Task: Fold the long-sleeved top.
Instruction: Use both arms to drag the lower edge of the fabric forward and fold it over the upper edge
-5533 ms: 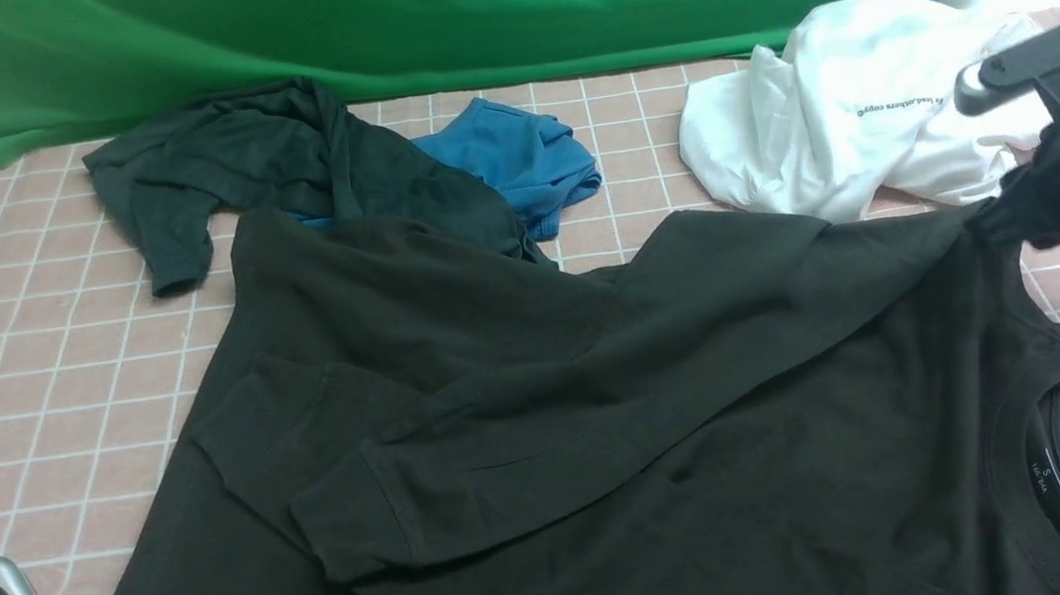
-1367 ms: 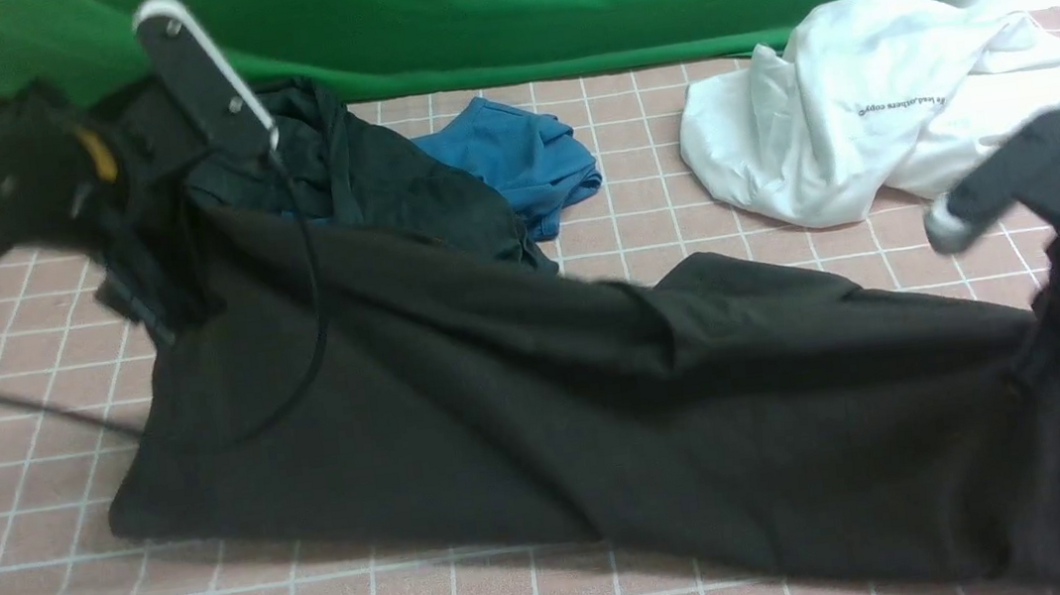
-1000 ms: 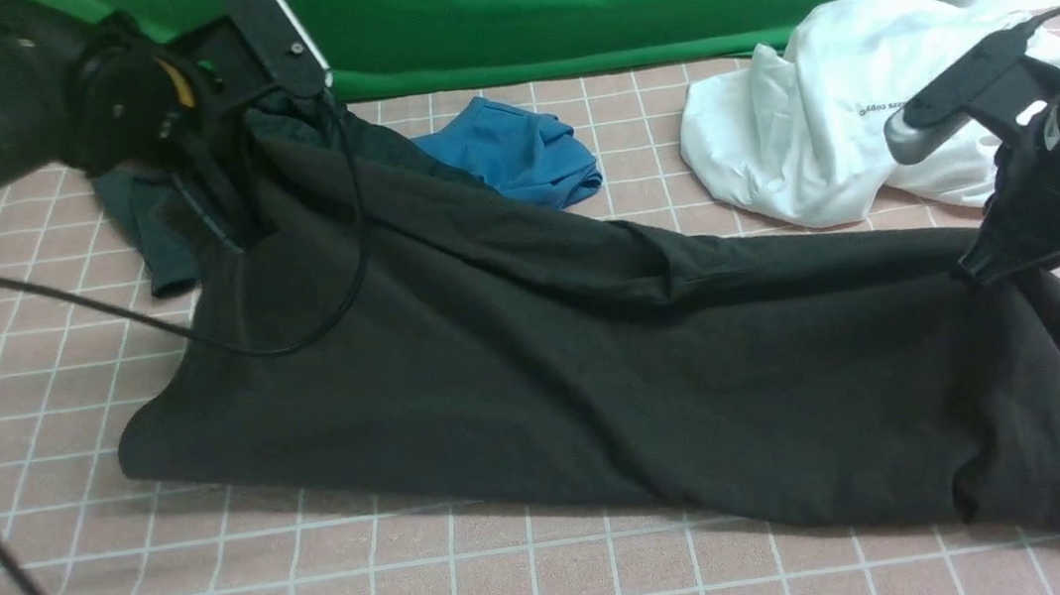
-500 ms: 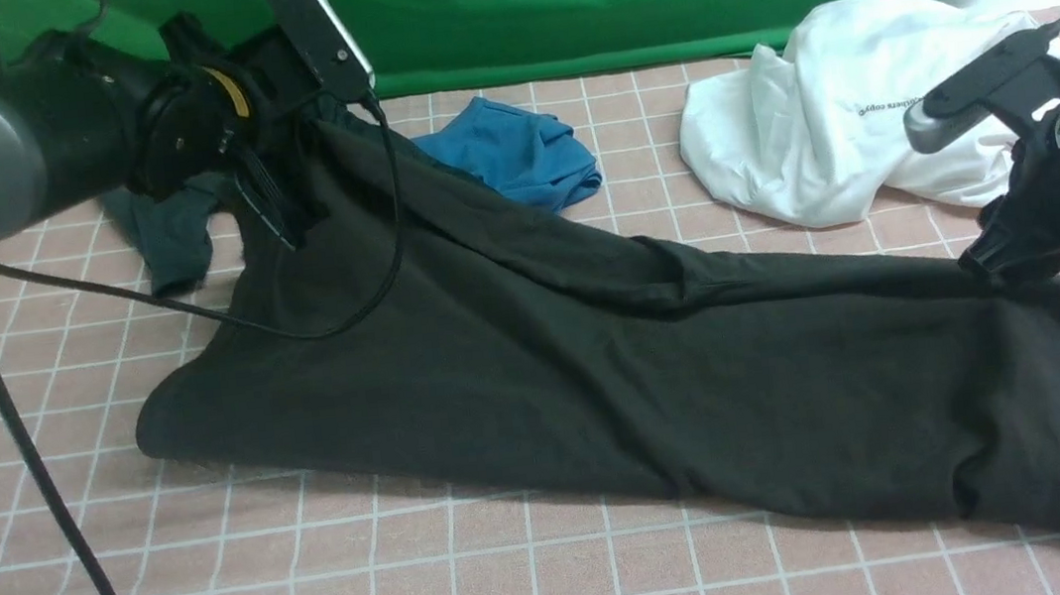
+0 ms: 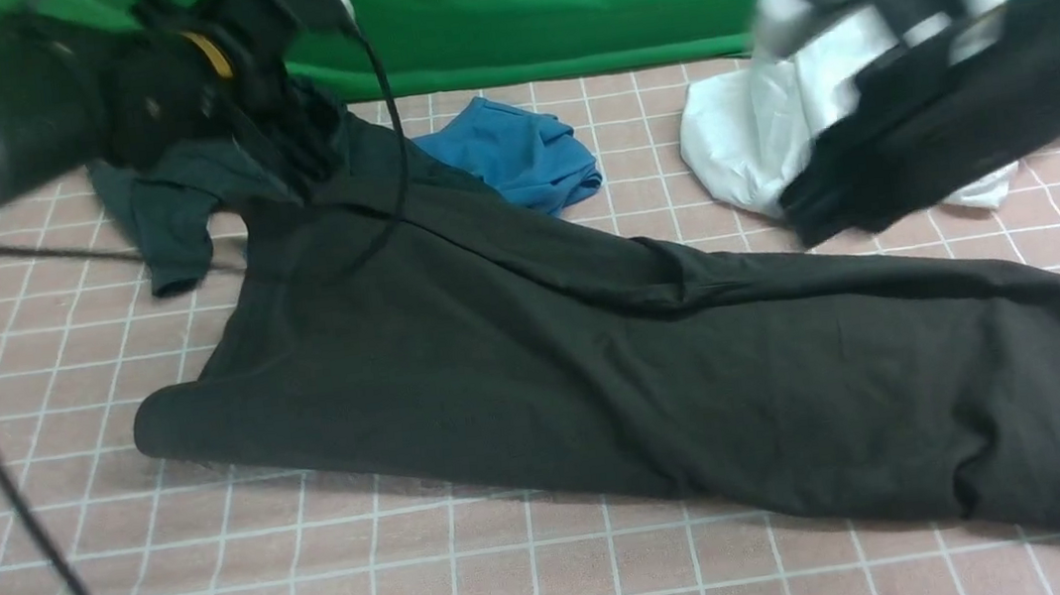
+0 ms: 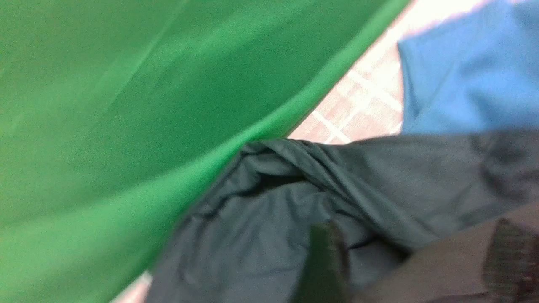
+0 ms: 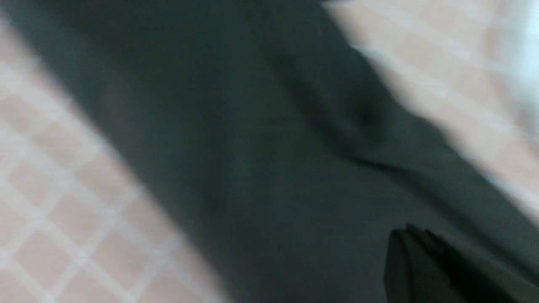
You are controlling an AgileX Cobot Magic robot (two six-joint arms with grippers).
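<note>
The long-sleeved top (image 5: 619, 377) lies folded in a long band across the tiled table (image 5: 543, 585), its far-left corner on the greenish-black shirt (image 5: 169, 194); dragging could snag that shirt. The left gripper (image 5: 289, 155) hovers there, wide open. The right gripper (image 5: 814, 205), closed and empty, hangs above.

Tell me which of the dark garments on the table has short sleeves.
The greenish-black shirt bunched at the back left by the green backdrop: one short sleeve hangs toward the front. The larger brownish-black top is spread in a long band across the middle.
</note>
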